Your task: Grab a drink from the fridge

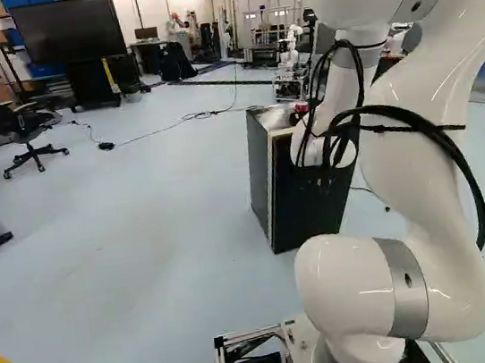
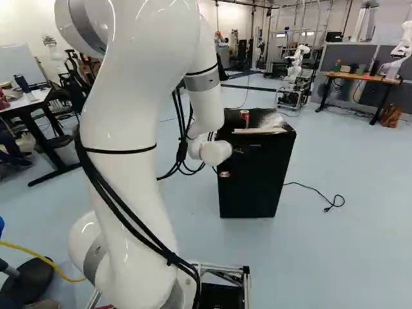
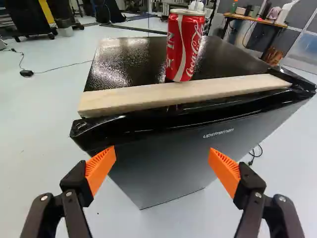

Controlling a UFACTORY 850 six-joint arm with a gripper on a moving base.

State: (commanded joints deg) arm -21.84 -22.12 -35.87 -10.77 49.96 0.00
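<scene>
Spread wide, with nothing between its two orange pads, the tool (image 3: 162, 157) stands just off the front of the fridge (image 2: 255, 180), its fingers pointing at the door (image 3: 171, 171) below the top front edge. That door looks shut, and no drink inside can be seen. Along the top front edge, nearly from one front corner to the other, lies a wooden strip (image 3: 223, 92). Upright near the middle of that edge is a red can (image 3: 184, 47), at the strip's rear side; whether it touches the wood I cannot tell.

As I judge it, only the approach is done: no grip, no lift. If this can is the drink meant, what is left is to raise the tool above the edge, bring the fingers around the can, close and carry it clear. If one inside is meant, opening the door comes first.
</scene>
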